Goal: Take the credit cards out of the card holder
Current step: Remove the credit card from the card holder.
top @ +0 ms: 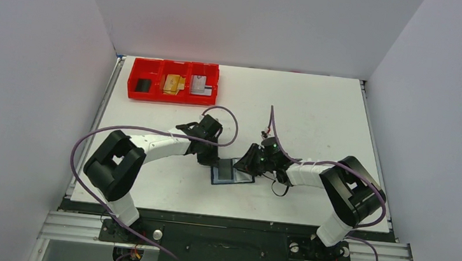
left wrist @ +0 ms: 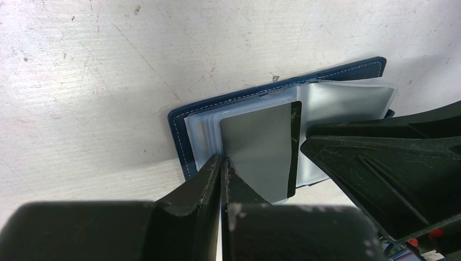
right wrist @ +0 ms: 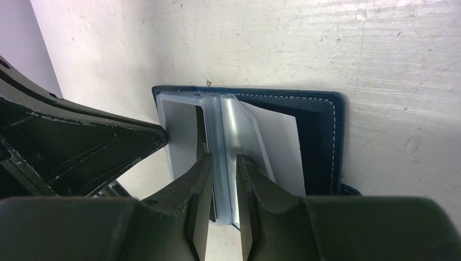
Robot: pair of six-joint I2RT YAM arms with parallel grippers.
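The card holder (top: 232,172) lies open on the tabletop (top: 319,113) near the middle of its near edge, between my left gripper (top: 211,161) on its left and my right gripper (top: 245,168) on its right. The tray (top: 172,98) sits at the far left corner.

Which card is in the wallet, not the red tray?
The grey card with a black stripe, poking from the card holder, next to the left hand's closed fingers. The black card, gold card and silver card lie in the red tray.
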